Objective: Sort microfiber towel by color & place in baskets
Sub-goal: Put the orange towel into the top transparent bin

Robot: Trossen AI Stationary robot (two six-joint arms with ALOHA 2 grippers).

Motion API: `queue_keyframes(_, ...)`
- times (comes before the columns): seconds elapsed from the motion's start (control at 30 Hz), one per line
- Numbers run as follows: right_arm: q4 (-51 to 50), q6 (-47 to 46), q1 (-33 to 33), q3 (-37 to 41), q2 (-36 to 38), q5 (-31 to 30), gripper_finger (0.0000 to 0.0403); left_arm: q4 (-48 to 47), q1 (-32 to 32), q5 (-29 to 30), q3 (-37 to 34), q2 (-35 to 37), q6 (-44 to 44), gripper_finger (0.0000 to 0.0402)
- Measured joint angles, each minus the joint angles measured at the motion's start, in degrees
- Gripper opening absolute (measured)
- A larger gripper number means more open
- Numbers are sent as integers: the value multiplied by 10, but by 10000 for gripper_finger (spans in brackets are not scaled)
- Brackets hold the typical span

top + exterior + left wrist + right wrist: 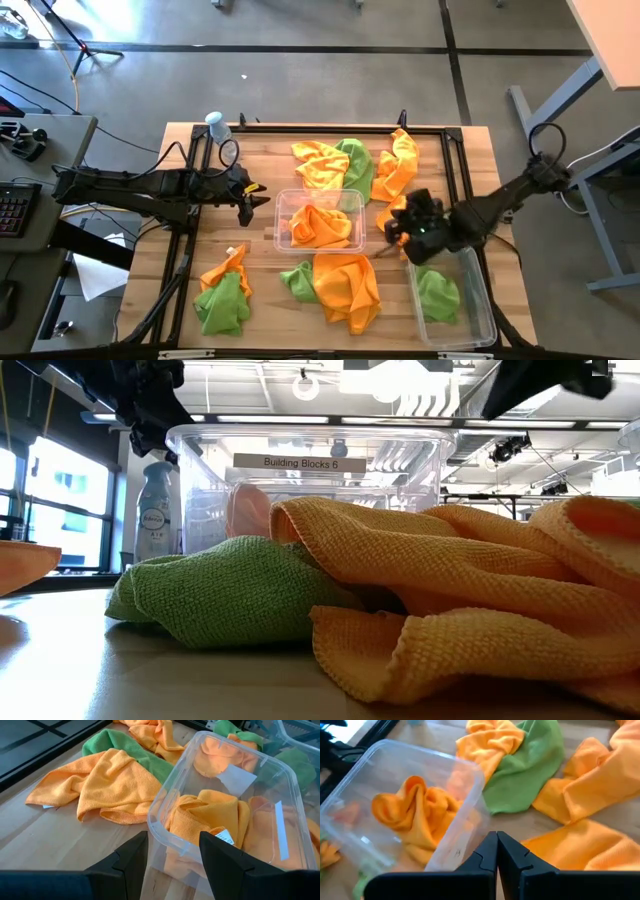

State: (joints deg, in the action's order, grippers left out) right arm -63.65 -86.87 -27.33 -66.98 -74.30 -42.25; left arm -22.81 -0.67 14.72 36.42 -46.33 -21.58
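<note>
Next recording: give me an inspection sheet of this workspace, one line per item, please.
Surface: light wooden slatted table in a black frame.
Job's things: clear plastic tub mid-table holding orange cloths; second clear tub on the robot's right holding one lime green cloth; loose orange and green fuzzy cloths around them.
Clutter: small light-blue spray bottle at the far edge.
Grippers: left gripper open, by the middle tub; right gripper shut, empty, between the tubs.
Cables: black leads near the right arm.
Surroundings: grey floor.
</note>
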Motion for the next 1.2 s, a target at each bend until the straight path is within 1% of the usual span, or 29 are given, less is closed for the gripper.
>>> queue_keyframes(0.13, 10, 96, 81, 0, 0, 47, 0, -1, 0, 0, 0, 0, 27, 168)
queue_keyframes(0.23, 11, 183, 151, 0, 0, 99, 0, -27, -2, 1, 17, 0, 7, 168)
queue_keyframes(0.3, 21, 239, 193, 0, 0, 114, 0, -58, -9, 6, 33, -2, -16, 168)
queue_keyframes(0.4, 59, 333, 247, 0, 0, 130, 0, -110, -29, 39, 58, -14, -66, 168)
queue_keyframes(0.5, 96, 430, 300, 3, 0, 162, 0, -134, -56, 81, 81, -32, -111, 168)
queue_keyframes(0.57, 134, 483, 336, 19, 4, 202, 0, -141, -74, 107, 94, -52, -144, 168)
queue_keyframes(0.63, 183, 528, 369, 48, 11, 259, 0, -147, -95, 130, 108, -75, -184, 168)
queue_keyframes(0.7, 236, 554, 395, 81, 23, 314, 0, -163, -113, 149, 127, -101, -222, 168)
queue_keyframes(0.77, 277, 565, 412, 116, 39, 354, 0, -199, -129, 159, 150, -132, -260, 168)
queue_keyframes(0.87, 311, 577, 424, 159, 69, 390, 0, -280, -148, 158, 194, -182, -334, 168)
queue_keyframes(0.97, 313, 590, 425, 188, 104, 410, 0, -380, -167, 139, 240, -233, -419, 168)
queue_keyframes(1.1, 314, 608, 424, 214, 154, 421, 0, -498, -192, 82, 283, -289, -524, 168)
queue_keyframes(1.2, 313, 623, 424, 226, 186, 421, 0, -536, -214, 30, 290, -315, -584, 168)
